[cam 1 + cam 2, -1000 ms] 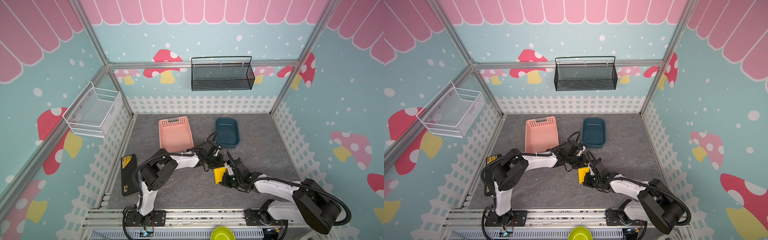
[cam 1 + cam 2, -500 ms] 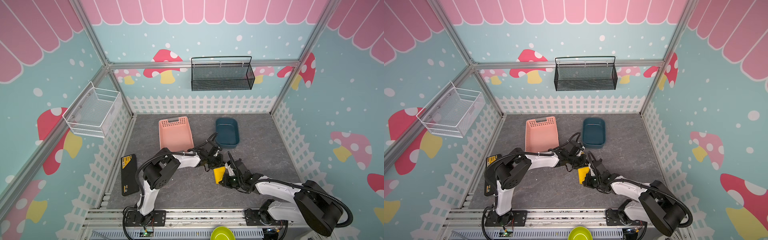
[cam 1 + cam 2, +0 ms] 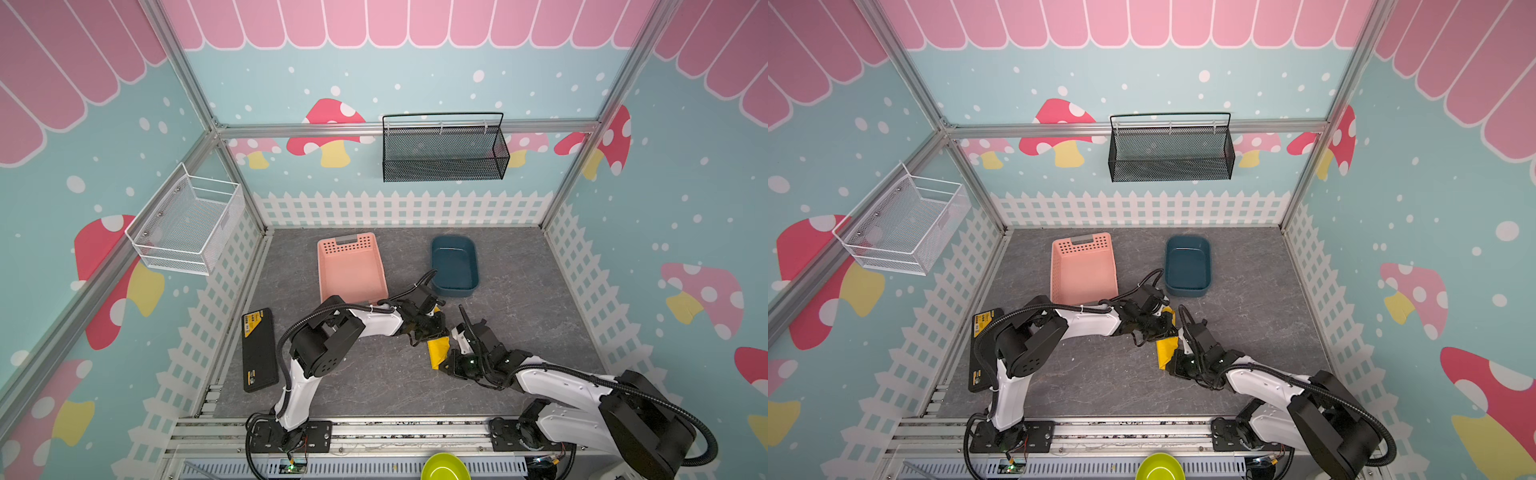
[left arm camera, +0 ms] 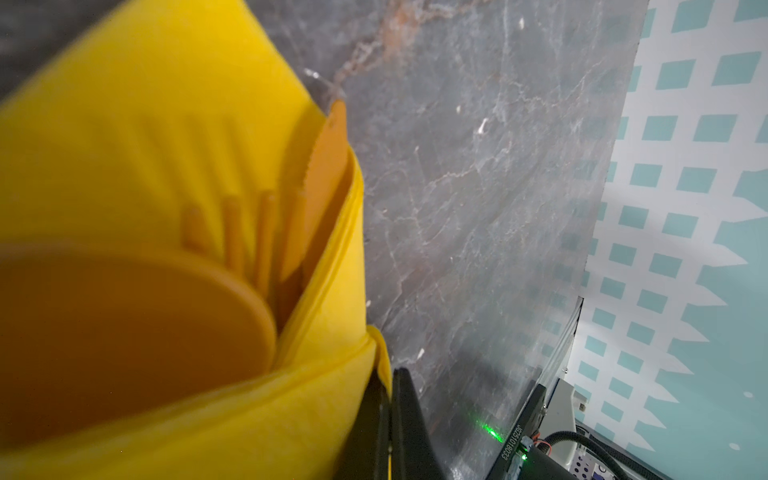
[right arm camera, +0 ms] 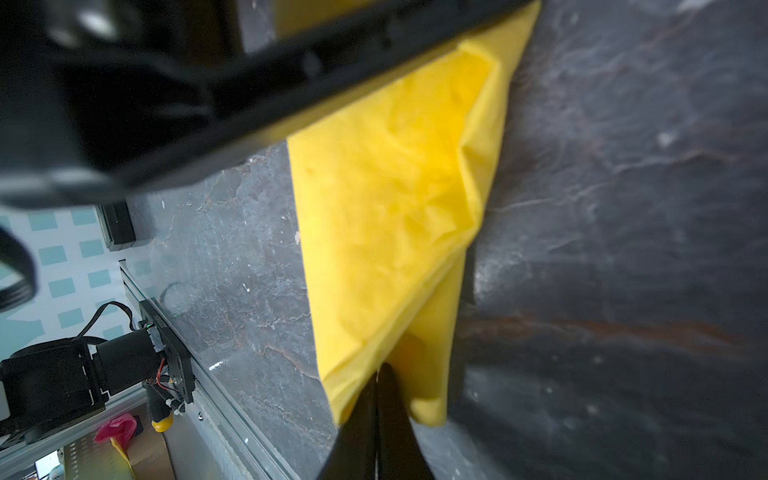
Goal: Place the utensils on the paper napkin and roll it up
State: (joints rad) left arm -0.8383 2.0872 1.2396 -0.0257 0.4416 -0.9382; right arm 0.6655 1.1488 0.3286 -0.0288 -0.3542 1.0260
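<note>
The paper napkin [image 3: 438,352] [image 3: 1166,352] lies as a narrow yellow fold mid-floor between my two arms. Inside it, the left wrist view shows the utensils: a spoon bowl [image 4: 124,324], fork tines [image 4: 249,232] and a serrated knife [image 4: 326,149] poking out of the open end. My left gripper [image 3: 435,332] [image 4: 388,376] is shut on a napkin edge at the far end. My right gripper [image 3: 445,365] [image 5: 378,368] is shut at the near end, with paper [image 5: 386,208] draped round its tips.
A pink slotted basket [image 3: 351,270] and a dark blue tub [image 3: 455,291] stand just behind the arms. A black device [image 3: 259,349] lies by the left fence. A black mesh basket [image 3: 444,149] and a white wire basket [image 3: 187,220] hang on the walls.
Almost nothing: the left arm's elbow has crept slightly to the right. The left gripper has come down a little; the napkin and the right gripper have barely moved.
</note>
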